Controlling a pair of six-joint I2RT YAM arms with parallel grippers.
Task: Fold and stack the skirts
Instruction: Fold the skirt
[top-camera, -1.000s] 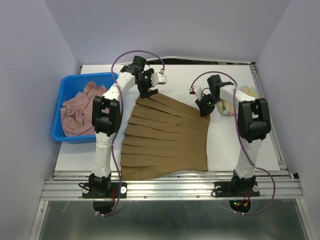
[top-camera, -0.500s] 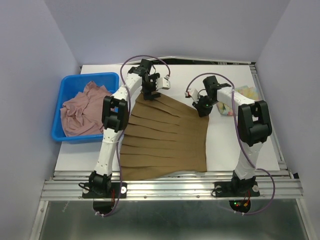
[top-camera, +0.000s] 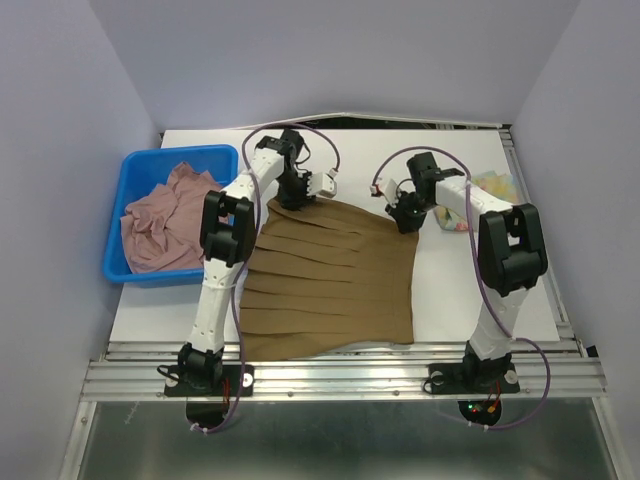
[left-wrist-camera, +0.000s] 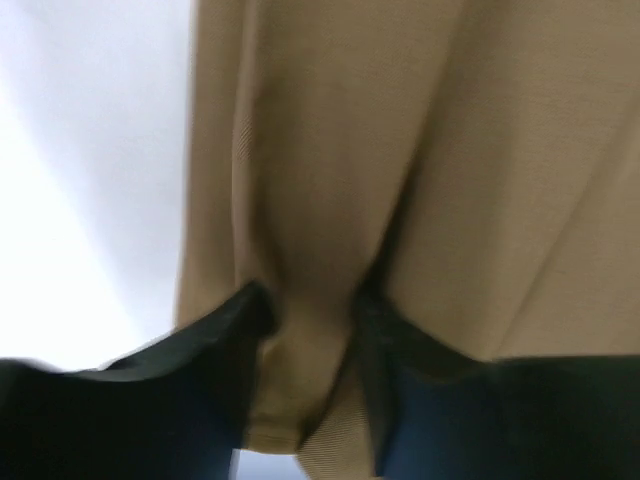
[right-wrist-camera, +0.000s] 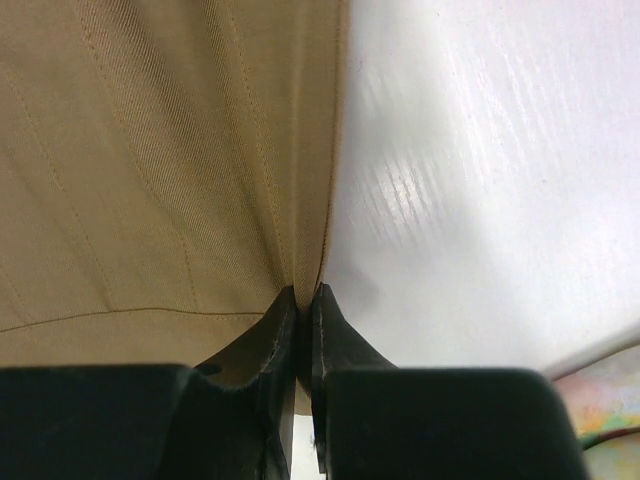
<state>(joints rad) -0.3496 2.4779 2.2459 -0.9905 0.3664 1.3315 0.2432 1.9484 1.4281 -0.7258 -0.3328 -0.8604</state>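
Lowered since a second ago, the left arm now has its left jaws down on the far left corner of the brown pleated skirt (top-camera: 330, 270), and they have narrowed from wide open. In the blurred left wrist view, a raised ridge of the brown cloth fills the gap between the two dark fingers (left-wrist-camera: 225, 345) and touches both. The right jaws stay at the skirt's far right corner, closed tight on its stitched edge, with the white desk (top-camera: 480, 290) just beside them. The skirt lies spread flat across the middle of the desk, between the two arms. A dusty pink skirt (top-camera: 160, 225) sits crumpled in the blue bin (top-camera: 180, 152) at the left. A pastel flowered skirt (top-camera: 490, 185) lies at the desk's far right, partly hidden behind the right arm.
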